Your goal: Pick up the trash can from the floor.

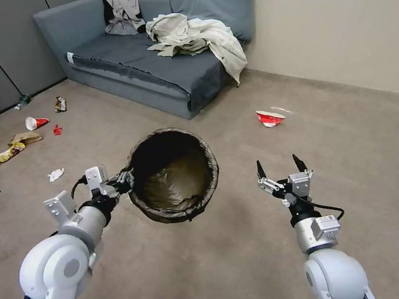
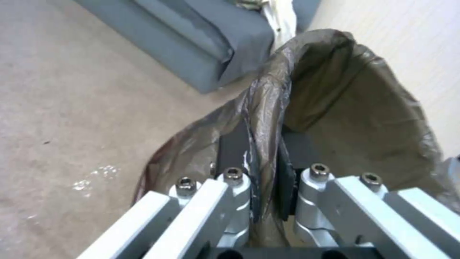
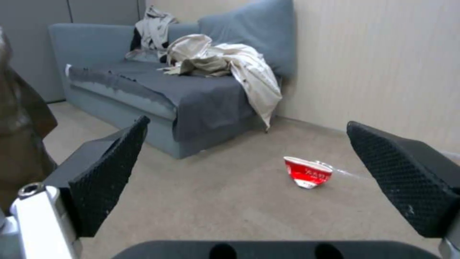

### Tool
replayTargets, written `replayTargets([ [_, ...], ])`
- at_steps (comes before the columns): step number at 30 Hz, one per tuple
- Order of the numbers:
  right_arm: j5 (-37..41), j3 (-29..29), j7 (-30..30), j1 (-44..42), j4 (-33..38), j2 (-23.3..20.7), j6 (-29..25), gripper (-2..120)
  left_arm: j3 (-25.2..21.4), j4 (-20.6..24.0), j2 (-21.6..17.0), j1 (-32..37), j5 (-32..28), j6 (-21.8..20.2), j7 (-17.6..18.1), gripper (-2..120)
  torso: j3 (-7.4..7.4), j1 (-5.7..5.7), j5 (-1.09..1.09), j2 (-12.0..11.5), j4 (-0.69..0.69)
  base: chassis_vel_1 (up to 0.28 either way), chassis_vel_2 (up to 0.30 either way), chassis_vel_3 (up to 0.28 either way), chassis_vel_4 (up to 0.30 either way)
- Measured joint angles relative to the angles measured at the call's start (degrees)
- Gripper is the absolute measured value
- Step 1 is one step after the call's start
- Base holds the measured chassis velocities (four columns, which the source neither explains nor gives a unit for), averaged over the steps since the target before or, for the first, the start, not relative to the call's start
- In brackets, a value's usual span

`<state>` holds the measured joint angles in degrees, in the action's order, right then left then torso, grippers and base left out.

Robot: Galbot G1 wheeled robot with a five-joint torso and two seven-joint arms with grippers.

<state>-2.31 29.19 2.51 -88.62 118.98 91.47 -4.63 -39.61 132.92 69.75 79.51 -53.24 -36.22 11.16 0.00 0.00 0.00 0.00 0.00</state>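
The trash can (image 1: 173,175), a round bin lined with a dark brown bag folded over its rim, hangs tilted above the floor (image 1: 223,259) with its mouth turned toward me. My left gripper (image 1: 124,181) is shut on its left rim. In the left wrist view the fingers (image 2: 233,151) pinch the bagged rim (image 2: 266,118), one outside and one inside. My right gripper (image 1: 280,167) hovers open to the right of the can, clear of it, with nothing between its fingers (image 3: 113,172).
A grey sofa (image 1: 149,63) with heaped pale clothes (image 1: 194,37) stands at the back against the wall. A crushed red-and-white paper cup (image 1: 269,118) lies on the carpet to the right. Wrappers, another cup and a tissue (image 1: 56,175) litter the floor at the left.
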Motion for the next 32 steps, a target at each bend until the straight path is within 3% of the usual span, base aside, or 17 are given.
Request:
replayTargets([
  [32, 0.0, 0.4, -0.4, 0.0, 1.1, 0.5, 0.3, 100, 0.7, 1.8, -0.3, -0.8, 0.2, -0.6, 0.1, 5, 0.00, 0.00, 0.00, 0.0, 0.00, 0.000, 0.000, 0.000, 0.000],
])
